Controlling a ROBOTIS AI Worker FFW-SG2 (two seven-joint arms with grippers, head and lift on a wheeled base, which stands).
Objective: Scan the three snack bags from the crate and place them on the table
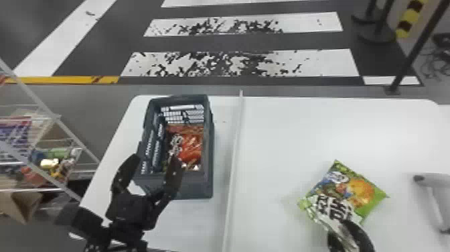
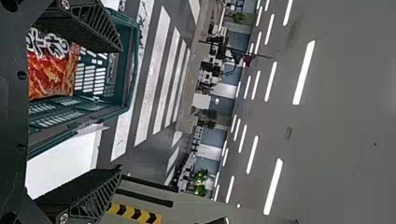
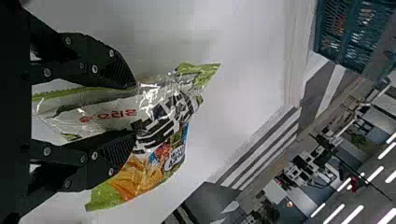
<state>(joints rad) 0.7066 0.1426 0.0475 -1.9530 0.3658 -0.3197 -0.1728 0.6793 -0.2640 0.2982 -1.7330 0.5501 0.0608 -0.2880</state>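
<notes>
Black, flat-fingered and parted, the left gripper (image 1: pixel 156 160) hangs at the near end of a dark, slatted plastic crate (image 1: pixel 192 187), where a glossy orange-red snack bag (image 1: pixel 191 147) lies. Over the right half of the white table (image 1: pixel 284 134), the black right gripper (image 1: pixel 343 231) pinches a crinkled green-and-white snack bag (image 1: pixel 360 191) (rather bunched between its fingers), near a grey handheld scanner (image 1: pixel 438 181).
</notes>
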